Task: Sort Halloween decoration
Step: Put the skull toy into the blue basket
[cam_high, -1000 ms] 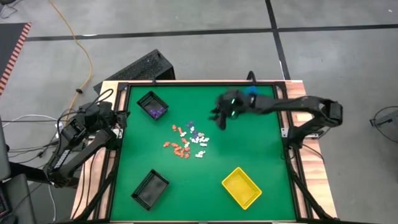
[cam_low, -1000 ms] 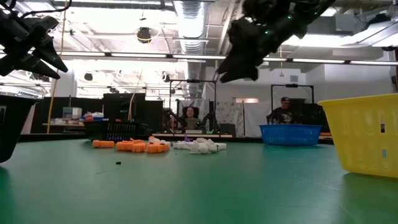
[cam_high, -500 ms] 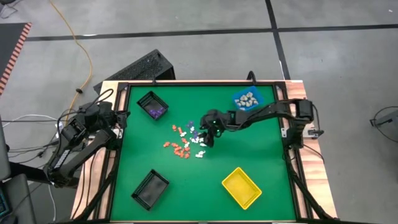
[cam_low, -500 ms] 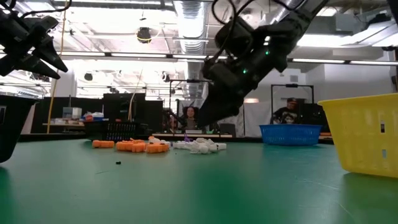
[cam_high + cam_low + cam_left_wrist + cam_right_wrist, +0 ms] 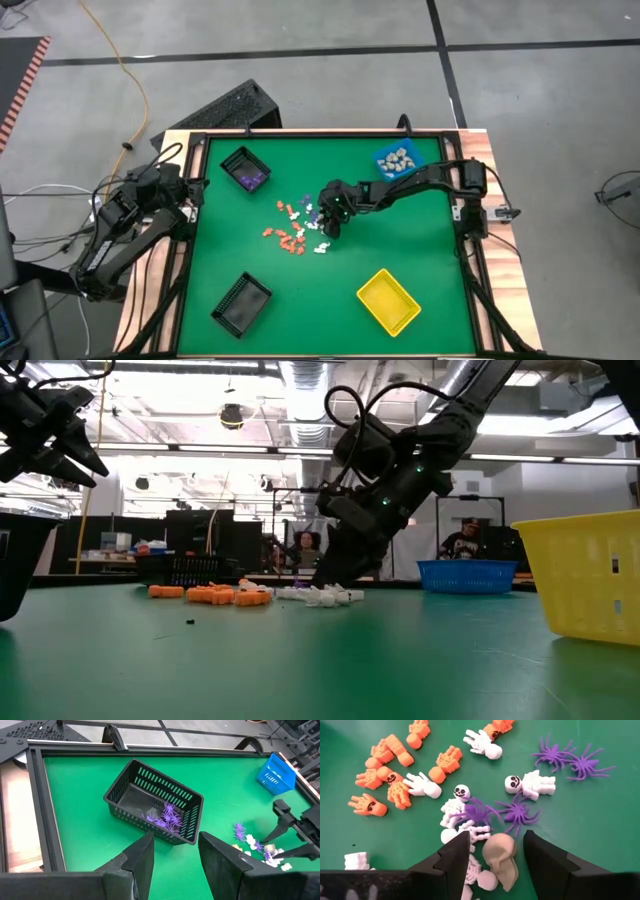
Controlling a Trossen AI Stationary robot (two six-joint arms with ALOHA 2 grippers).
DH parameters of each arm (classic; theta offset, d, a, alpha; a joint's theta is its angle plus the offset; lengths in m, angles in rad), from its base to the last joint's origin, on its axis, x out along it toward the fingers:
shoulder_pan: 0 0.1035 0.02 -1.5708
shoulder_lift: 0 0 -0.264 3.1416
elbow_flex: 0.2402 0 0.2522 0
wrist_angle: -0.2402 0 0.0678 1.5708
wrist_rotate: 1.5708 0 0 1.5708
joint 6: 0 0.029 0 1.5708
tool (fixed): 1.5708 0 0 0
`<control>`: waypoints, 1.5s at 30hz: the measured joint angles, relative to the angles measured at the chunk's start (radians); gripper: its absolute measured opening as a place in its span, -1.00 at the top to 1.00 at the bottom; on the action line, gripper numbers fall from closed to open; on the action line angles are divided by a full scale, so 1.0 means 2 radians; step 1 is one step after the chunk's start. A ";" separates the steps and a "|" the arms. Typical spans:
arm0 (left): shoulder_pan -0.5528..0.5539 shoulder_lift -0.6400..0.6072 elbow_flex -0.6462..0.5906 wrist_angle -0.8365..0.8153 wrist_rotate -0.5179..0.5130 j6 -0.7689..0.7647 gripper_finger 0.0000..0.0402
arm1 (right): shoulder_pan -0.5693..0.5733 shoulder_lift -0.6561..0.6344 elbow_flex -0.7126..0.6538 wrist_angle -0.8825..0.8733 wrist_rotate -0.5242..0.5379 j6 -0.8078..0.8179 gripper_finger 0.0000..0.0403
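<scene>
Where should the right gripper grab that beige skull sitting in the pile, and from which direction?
Take the beige skull across its rounded sides, coming straight down. It lies flat on the green table, already between the open fingers of the right gripper. White skeletons and purple spiders crowd it, so a sideways approach would probably snag them.

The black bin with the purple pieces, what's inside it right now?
The black bin holds a few purple spiders bunched along one wall; the rest of its floor looks bare. Its near wall hides that floor edge.
</scene>
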 joint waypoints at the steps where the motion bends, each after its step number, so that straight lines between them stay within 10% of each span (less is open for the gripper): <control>1: 0.000 0.000 0.000 0.000 0.000 0.000 0.29 | 0.000 0.000 0.000 -0.001 0.000 0.001 -0.02; 20: 0.000 0.000 0.000 0.000 -0.001 -0.001 0.29 | -0.004 -0.023 -0.002 -0.032 0.005 0.003 0.93; 37: 0.000 0.000 0.000 0.000 -0.002 -0.003 0.29 | -0.004 -0.096 -0.001 -0.198 0.008 0.047 0.38; 45: 0.000 0.000 0.000 0.000 -0.002 -0.003 0.29 | 0.044 -0.093 -0.001 -0.195 0.161 0.094 0.01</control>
